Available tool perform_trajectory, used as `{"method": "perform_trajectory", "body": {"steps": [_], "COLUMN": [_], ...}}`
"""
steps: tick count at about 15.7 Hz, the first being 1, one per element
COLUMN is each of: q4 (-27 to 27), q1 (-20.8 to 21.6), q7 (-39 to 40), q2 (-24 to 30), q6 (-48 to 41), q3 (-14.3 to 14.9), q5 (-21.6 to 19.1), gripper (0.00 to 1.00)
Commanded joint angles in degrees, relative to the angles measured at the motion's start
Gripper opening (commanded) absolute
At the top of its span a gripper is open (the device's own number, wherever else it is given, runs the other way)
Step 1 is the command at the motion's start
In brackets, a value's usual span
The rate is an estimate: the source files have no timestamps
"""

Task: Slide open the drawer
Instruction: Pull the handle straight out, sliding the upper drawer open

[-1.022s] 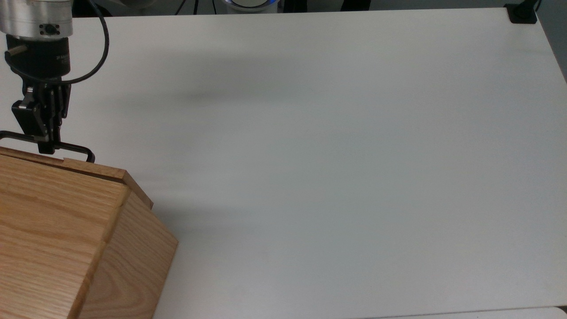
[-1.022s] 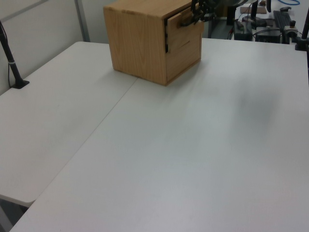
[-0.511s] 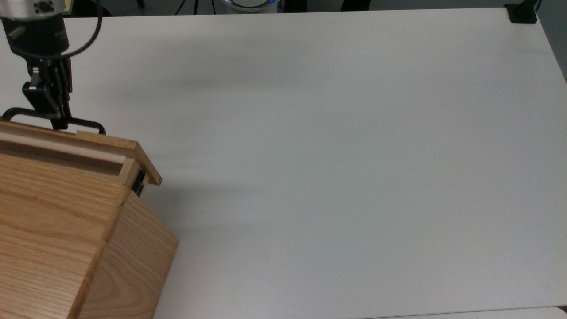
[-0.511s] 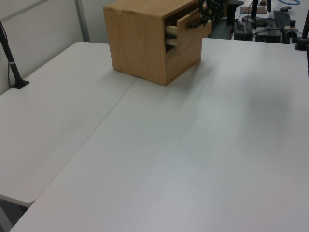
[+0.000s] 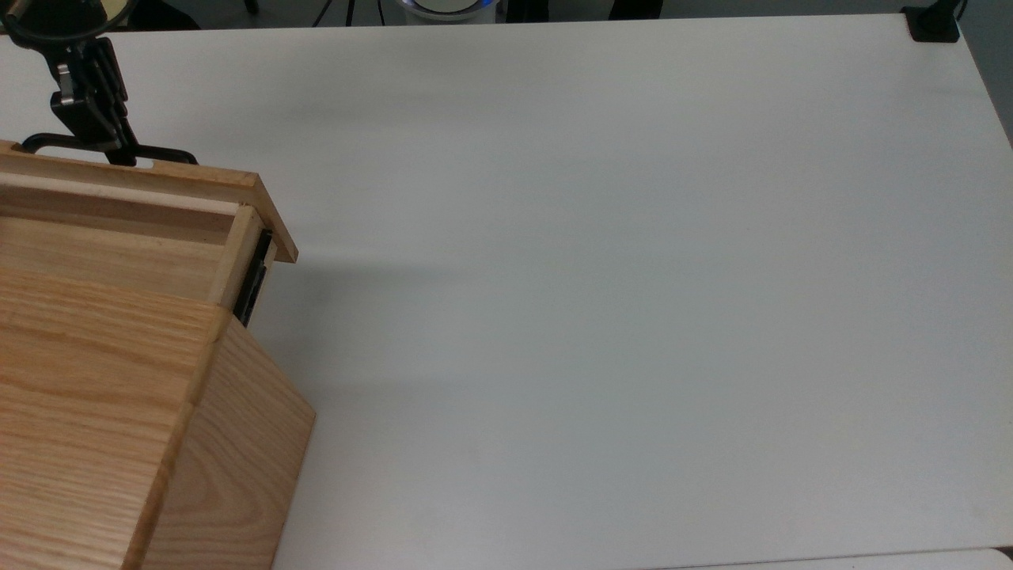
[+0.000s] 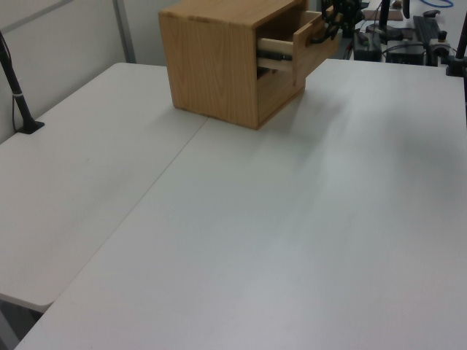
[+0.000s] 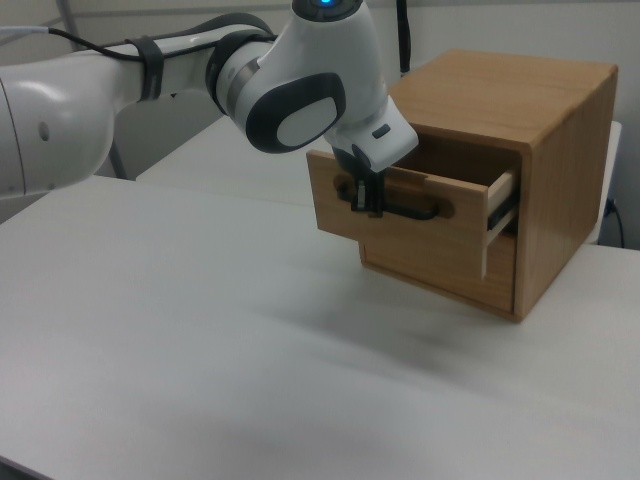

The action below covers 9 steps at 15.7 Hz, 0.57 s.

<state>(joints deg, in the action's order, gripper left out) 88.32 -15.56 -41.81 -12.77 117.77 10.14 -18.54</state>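
Your black two-finger gripper [image 5: 119,154] is clenched on the thin black metal bar handle [image 7: 395,209] of the light oak wooden drawer [image 7: 420,225], gripping the bar near its middle, with the fingers pointing mostly down in front of the flat front panel. In the right view you can see the white Franka arm [image 7: 300,90] reaching in from the right view's left, its wrist just above the handle. The drawer is the upper of 2 fronts on the oak cabinet body [image 5: 103,427], and it stands partly slid out: in the top view its shallow wooden tray interior [image 5: 103,253] is exposed between the front panel and the cabinet's grained top, and a black side rail [image 5: 255,277] shows along the tray's side on the top view's right. In the left view the drawer [image 6: 310,44] juts out from the cabinet [image 6: 219,65] toward the left view's right, with the lower front below it flush with the cabinet. The cabinet sits on the white tabletop [image 5: 617,277] at the top view's left edge, toward the lower left corner; in the left view it stands near the far edge of the tabletop. A black clamp mount [image 5: 934,22] sits at the top view's upper right corner of the tabletop.
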Motion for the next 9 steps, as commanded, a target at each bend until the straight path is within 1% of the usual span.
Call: {"method": "perform_trajectory", "body": {"steps": [1, 6, 9], "q4": [3.0, 3.0, 3.1], "q1": [-0.4, -3.2, -4.0], "q7": [12.1, 17.1, 19.8], "q2": [5.8, 7.4, 8.2], "q6": [-7.5, -14.2, -17.3], "q3": [0.1, 0.1, 0.1], "q5": [-1.0, -1.0, -1.0], "gripper": [0.0, 0.0, 0.0]}}
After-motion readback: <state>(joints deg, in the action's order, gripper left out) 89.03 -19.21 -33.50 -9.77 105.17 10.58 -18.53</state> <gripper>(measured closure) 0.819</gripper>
